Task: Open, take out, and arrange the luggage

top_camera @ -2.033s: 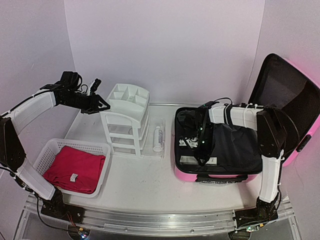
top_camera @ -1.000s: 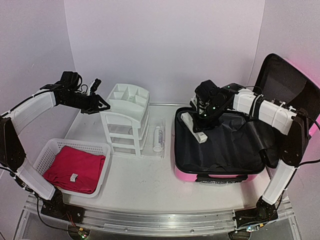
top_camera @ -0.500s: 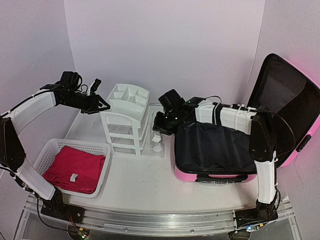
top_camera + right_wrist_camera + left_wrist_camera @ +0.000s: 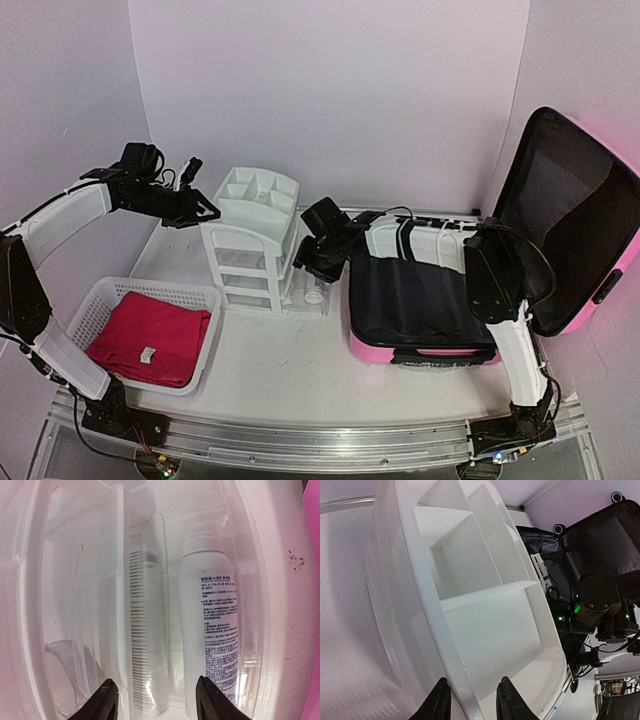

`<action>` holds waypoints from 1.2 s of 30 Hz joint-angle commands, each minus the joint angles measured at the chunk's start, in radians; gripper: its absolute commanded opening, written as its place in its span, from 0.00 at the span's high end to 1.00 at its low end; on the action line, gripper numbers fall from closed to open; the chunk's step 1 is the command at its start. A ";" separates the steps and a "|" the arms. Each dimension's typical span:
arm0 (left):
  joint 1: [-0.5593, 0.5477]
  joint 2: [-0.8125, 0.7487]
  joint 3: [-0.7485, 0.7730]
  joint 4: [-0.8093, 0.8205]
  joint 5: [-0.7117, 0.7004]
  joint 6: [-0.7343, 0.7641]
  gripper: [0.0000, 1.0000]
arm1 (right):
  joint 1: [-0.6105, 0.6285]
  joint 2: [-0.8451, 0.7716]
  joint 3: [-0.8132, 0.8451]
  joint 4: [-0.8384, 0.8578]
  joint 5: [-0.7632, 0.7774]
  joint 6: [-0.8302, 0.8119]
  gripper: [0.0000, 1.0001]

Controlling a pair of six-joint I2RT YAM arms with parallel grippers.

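Tabletop [image 4: 300,365] bare at lower centre; luggage [image 4: 430,300] open at right; right gripper [image 4: 156,700] apart over clear tray [image 4: 318,272]; left gripper [image 4: 469,700] apart, straddling organizer [image 4: 470,605] rim

Bright, even light with a soft purple tint. Shadows are pale. The wrist views bend at the edges. The clear tray [image 4: 150,605] past the right pincer [image 4: 157,700] looks hazy, with white glare.

Robot test cell in a lab: plain white walls [image 4: 330,90] enclose a white counter [image 4: 300,370] with two arms bolted at its edge.
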 commanded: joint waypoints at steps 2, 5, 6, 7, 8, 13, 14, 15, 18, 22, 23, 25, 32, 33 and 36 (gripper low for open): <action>0.005 -0.014 -0.022 -0.029 -0.015 0.012 0.68 | 0.002 -0.013 0.046 0.042 0.011 -0.036 0.39; 0.005 -0.015 -0.022 -0.029 -0.013 0.012 0.68 | 0.001 -0.045 0.027 0.040 0.017 -0.084 0.37; 0.004 -0.016 -0.022 -0.030 -0.013 0.012 0.68 | 0.001 -0.057 0.023 0.035 0.017 -0.113 0.37; 0.005 -0.016 -0.021 -0.030 -0.013 0.012 0.68 | 0.001 -0.067 0.025 0.021 0.019 -0.143 0.37; 0.005 -0.016 -0.021 -0.030 -0.012 0.012 0.68 | 0.001 -0.074 0.031 -0.004 0.026 -0.171 0.37; 0.005 -0.018 -0.021 -0.030 -0.009 0.010 0.68 | 0.008 -0.070 0.089 -0.221 0.134 -0.305 0.52; 0.005 -0.019 -0.021 -0.030 -0.009 0.010 0.68 | 0.009 -0.059 0.109 -0.268 0.150 -0.329 0.56; 0.004 -0.019 -0.021 -0.030 -0.008 0.010 0.68 | 0.010 -0.054 0.120 -0.300 0.164 -0.355 0.61; 0.005 -0.019 -0.021 -0.029 -0.008 0.009 0.68 | 0.019 -0.048 0.140 -0.350 0.238 -0.421 0.75; 0.004 -0.014 -0.021 -0.030 -0.010 0.010 0.68 | 0.022 0.011 0.229 -0.457 0.327 -0.490 0.88; 0.005 -0.014 -0.021 -0.029 -0.010 0.010 0.68 | 0.022 0.028 0.251 -0.476 0.343 -0.494 0.93; 0.005 -0.014 -0.023 -0.029 -0.012 0.010 0.68 | 0.021 0.050 0.268 -0.481 0.359 -0.506 0.99; 0.005 -0.010 -0.023 -0.029 -0.011 0.009 0.68 | 0.021 0.123 0.333 -0.486 0.400 -0.526 1.00; 0.004 -0.010 -0.023 -0.028 -0.011 0.009 0.68 | 0.021 0.131 0.341 -0.486 0.410 -0.528 1.00; 0.004 -0.009 -0.023 -0.029 -0.015 0.010 0.68 | 0.021 0.165 0.371 -0.492 0.439 -0.534 1.00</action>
